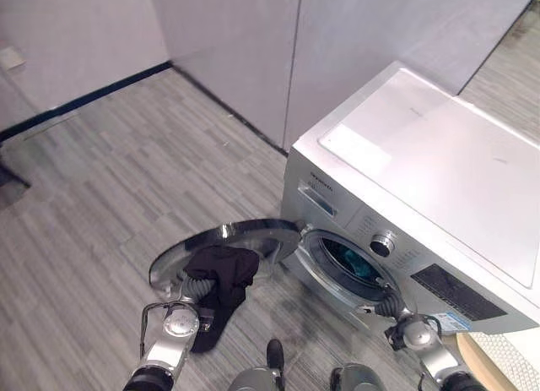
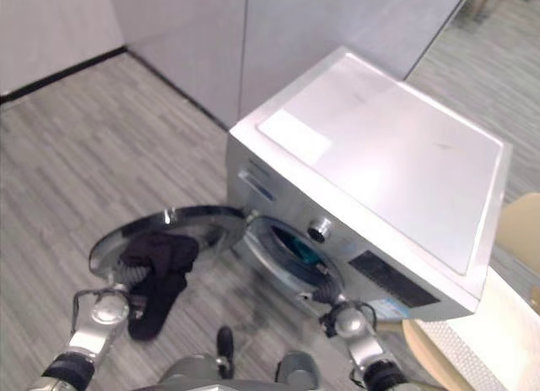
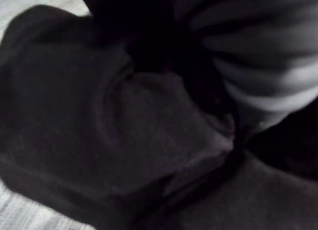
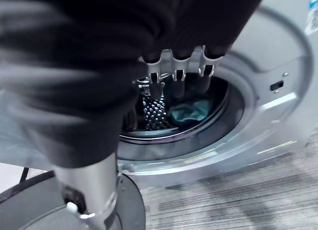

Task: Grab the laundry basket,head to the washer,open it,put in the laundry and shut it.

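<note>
The left hand (image 1: 202, 287), at the lower left of the left eye view, is buried in a dark garment (image 1: 221, 277); the cloth drapes over it and hangs below, and its fingers are closed on the fabric. In the right wrist view, the right hand's fingers (image 4: 178, 80) are open, empty, at the mouth of the drum (image 4: 174, 115), where a teal cloth (image 4: 191, 111) lies inside. The washer (image 1: 422, 188) fills the right side, its round door (image 1: 232, 243) swung open toward the left, behind the garment.

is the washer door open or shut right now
Open. The round door is swung out to the left of the washer, baring the drum with a teal cloth inside.
</note>
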Controlling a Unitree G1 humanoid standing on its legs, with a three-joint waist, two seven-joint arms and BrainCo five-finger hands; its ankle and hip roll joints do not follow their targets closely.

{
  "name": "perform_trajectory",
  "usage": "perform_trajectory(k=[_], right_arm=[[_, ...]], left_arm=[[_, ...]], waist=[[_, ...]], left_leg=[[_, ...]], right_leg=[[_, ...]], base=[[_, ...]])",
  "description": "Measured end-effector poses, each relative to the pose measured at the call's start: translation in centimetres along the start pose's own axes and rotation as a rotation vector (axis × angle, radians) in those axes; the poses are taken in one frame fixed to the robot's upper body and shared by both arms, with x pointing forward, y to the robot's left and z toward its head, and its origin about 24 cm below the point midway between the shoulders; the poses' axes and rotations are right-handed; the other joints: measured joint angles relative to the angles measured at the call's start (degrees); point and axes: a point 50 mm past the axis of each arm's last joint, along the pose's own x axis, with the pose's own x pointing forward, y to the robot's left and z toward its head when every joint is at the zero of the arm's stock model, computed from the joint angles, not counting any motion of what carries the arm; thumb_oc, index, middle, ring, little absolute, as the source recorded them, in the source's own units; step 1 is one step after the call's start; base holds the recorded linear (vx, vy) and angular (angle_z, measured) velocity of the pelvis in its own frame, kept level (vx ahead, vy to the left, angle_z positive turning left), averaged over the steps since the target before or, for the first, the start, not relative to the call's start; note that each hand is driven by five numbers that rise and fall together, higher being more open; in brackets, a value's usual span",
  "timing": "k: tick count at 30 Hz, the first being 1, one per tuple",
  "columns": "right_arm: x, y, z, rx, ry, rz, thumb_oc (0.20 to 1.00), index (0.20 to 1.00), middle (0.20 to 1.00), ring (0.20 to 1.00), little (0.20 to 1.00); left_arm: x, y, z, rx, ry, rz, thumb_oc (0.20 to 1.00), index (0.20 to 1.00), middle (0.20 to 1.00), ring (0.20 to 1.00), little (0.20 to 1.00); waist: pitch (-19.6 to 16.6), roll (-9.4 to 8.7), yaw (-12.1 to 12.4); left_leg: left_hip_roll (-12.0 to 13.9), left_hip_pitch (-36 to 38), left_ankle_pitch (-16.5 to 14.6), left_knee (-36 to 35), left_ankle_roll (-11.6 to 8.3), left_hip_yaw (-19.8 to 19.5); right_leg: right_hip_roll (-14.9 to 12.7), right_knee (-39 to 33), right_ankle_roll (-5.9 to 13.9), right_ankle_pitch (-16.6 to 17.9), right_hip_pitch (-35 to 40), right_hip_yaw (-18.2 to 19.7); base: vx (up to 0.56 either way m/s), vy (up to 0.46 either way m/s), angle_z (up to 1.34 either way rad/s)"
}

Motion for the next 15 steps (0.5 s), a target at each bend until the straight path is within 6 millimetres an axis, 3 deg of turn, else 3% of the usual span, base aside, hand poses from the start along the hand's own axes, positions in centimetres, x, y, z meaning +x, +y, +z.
perform_trajectory(k=[1,2,3,4,5,6,7,8,9,11,14,15], right_arm=[[0.5,1.3,0.8,0.028,-0.011,0.028,1.0,1.0,1.0,1.0,1.0],[0.3,2.4,0.7,0.046,-0.003,0.055,1.0,1.0,1.0,1.0,1.0],[0.2,2.0,0.3,0.028,0.0,0.046,1.0,1.0,1.0,1.0,1.0],[0.0,2.0,-0.3,0.006,0.02,0.062,1.0,1.0,1.0,1.0,1.0],[-0.3,1.7,-0.9,0.007,0.033,0.053,1.0,1.0,1.0,1.0,1.0],[-0.9,1.3,-1.9,0.004,0.058,0.044,1.0,1.0,1.0,1.0,1.0],[-1.6,0.4,-3.7,0.002,0.116,0.013,1.0,1.0,1.0,1.0,1.0],[-1.8,-0.3,-4.1,-0.009,0.129,0.0,1.0,1.0,1.0,1.0,1.0],[-1.8,-1.1,-4.4,-0.018,0.138,-0.021,1.0,1.0,1.0,1.0,1.0],[-2.5,-2.0,-5.6,-0.034,0.176,-0.04,1.0,1.0,1.0,1.0,1.0],[-3.0,-3.1,-6.4,-0.046,0.199,-0.067,1.0,1.0,1.0,1.0,1.0],[-3.1,-3.5,-6.5,-0.051,0.205,-0.074,1.0,1.0,1.0,1.0,1.0]], left_arm=[[-0.4,1.2,-0.7,0.042,0.013,0.018,0.2,0.2,0.2,0.2,0.2],[-0.7,1.7,-1.0,0.081,0.016,0.005,0.2,0.2,0.2,0.2,0.2],[-1.1,0.0,-2.4,0.06,0.072,-0.035,0.2,0.2,0.2,0.2,0.2],[-1.6,-0.4,-3.7,0.038,0.125,-0.032,0.2,0.2,0.2,0.2,0.2],[-1.7,-1.0,-3.6,0.033,0.121,-0.052,0.2,0.2,0.2,0.2,0.2],[-1.7,-1.0,-3.5,0.033,0.113,-0.057,0.2,0.2,0.2,0.2,0.2],[-1.8,-1.4,-3.1,0.031,0.089,-0.077,0.2,0.2,0.2,0.2,0.2],[-1.8,-1.5,-2.9,0.033,0.082,-0.086,0.2,0.2,0.2,0.2,0.2],[-1.8,-1.8,-2.9,0.029,0.081,-0.094,0.2,0.2,0.2,0.2,0.2],[-1.6,-2.5,-2.5,0.013,0.069,-0.122,0.2,0.2,0.2,0.2,0.2],[-2.2,-3.6,-2.9,0.018,0.075,-0.171,0.2,0.2,0.2,0.2,0.2],[-2.2,-3.8,-2.7,0.011,0.069,-0.178,0.2,0.2,0.2,0.2,0.2]], waist=[[0.02,-5.25,1.38],[-0.93,-7.65,1.21],[-1.96,-3.79,1.65],[-1.93,-2.95,1.82],[-1.86,-2.52,0.81],[-1.77,-1.99,0.06],[-2.04,-2.12,-1.43],[-2.11,-2.09,-1.09],[-2.23,-1.61,-1.11],[-2.09,0.92,-4.09],[-2.96,3.37,-4.26],[-3.21,4.06,-5.6]], left_leg=[[-2.1,-4.61,-0.39,8.19,1.08,0.88],[-1.44,-9.98,-4.68,17.35,8.9,-1.19],[6.23,-8.97,-6.03,12.21,6.11,-1.85],[5.99,-5.59,-4.77,7.84,6.12,1.64],[5.59,-4.12,-3.5,5.29,6.53,2.25],[4.81,-2.8,-2.14,2.57,6.59,2.19],[3.78,-0.5,-0.12,-1.58,6.62,4.57],[3.4,0.11,-0.02,-2.7,6.46,6.09],[3.39,-0.01,-0.02,-3.24,6.43,6.22],[4.02,1.11,0.86,-4.93,5.81,6.33],[5.2,3.8,0.89,-6.01,5.67,9.97],[5.56,4.1,0.88,-5.97,5.53,10.52]], right_leg=[[-4.84,-1.72,-2.83,9.49,-2.1,-1.49],[-8.8,-1.47,0.4,10.88,-4.39,0.0],[-8.62,1.01,7.76,7.39,-5.94,-3.73],[-8.43,2.79,6.06,4.34,-6.9,-9.19],[-6.61,1.77,4.79,3.32,-5.67,-9.76],[-4.88,0.64,3.71,2.33,-4.5,-8.76],[-1.17,-1.84,2.21,1.39,-3.28,-5.68],[-0.58,-3.51,0.45,0.29,-3.16,-5.68],[-0.05,-5.64,0.75,0.82,-2.31,-5.58],[1.77,-10.21,1.04,2.52,-0.26,-6.02],[3.76,-11.19,0.5,2.89,0.92,-1.86],[4.2,-11.48,0.41,2.83,0.76,-1.51]], base=[[0.04,0.041,-1.19],[0.14,-0.066,-1.59],[0.15,-0.137,-1.91],[0.17,-0.166,-1.6],[0.05,-0.135,-0.82],[0.04,-0.145,-0.14],[0.01,-0.115,-0.37],[0.04,-0.109,-0.62],[0.06,-0.079,-0.52],[0.07,-0.08,-0.14],[0.06,-0.024,-0.59],[0.06,0.0,-0.36]])
